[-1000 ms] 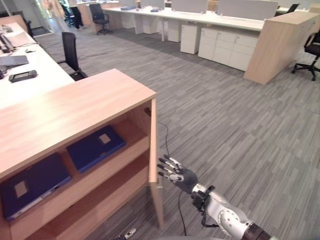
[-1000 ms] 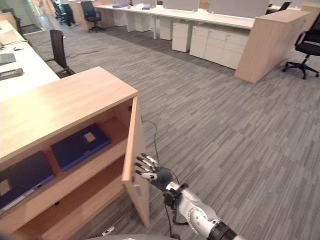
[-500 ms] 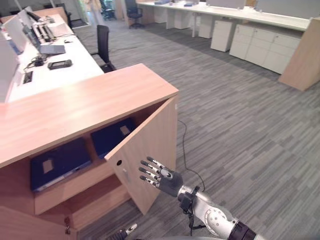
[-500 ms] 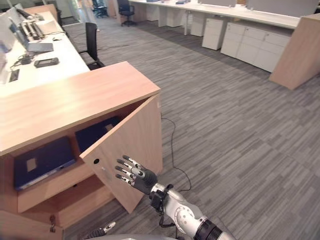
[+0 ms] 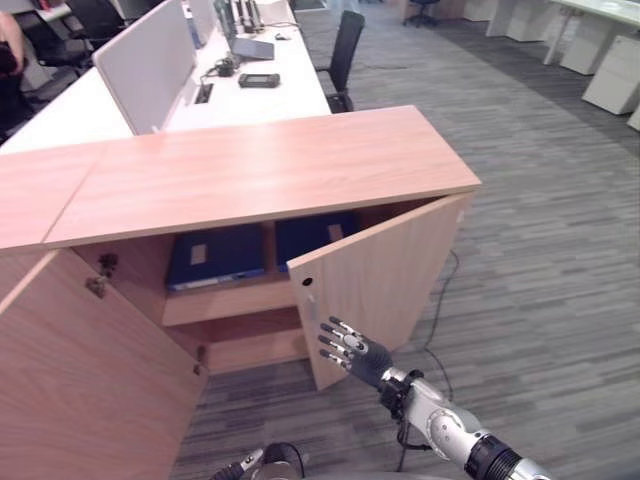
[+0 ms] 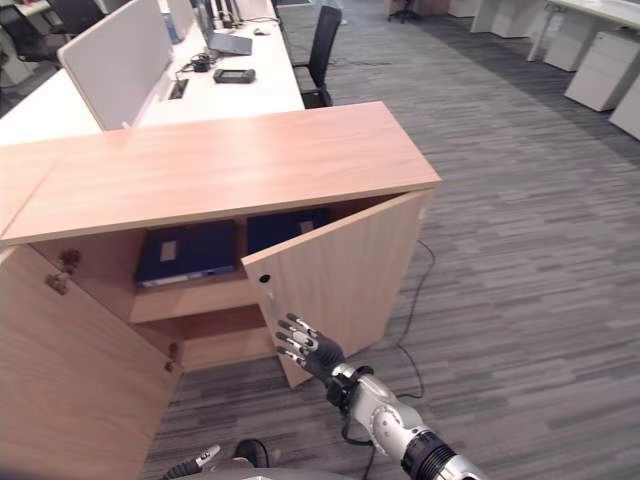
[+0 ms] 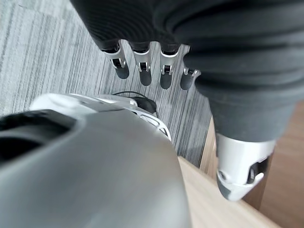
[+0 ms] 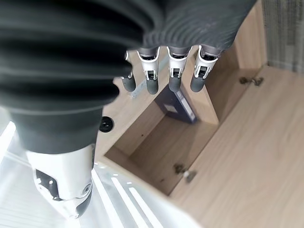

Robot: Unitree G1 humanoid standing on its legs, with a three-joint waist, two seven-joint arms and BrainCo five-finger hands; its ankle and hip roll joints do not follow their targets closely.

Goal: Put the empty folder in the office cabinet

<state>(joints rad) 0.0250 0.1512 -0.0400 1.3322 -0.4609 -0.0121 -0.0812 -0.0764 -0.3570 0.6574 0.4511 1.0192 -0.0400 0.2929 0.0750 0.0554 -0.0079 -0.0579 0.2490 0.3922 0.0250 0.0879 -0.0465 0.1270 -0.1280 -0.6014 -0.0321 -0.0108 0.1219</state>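
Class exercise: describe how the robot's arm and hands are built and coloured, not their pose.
The right hand has silver fingers with dark tips and a dark ribbed cover over its back and wrist. Behind it comes a rounded silver-grey forearm ending in a black band. The left hand has matching fingers and the same dark ribbed cover.

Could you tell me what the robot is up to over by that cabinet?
The robot's right hand is held with straight fingers in front of the outer face of the cabinet's half-open right door. Two blue folders lie flat on the upper shelf inside. The left door stands wide open. The left hand hangs idle well above the floor, holding nothing.
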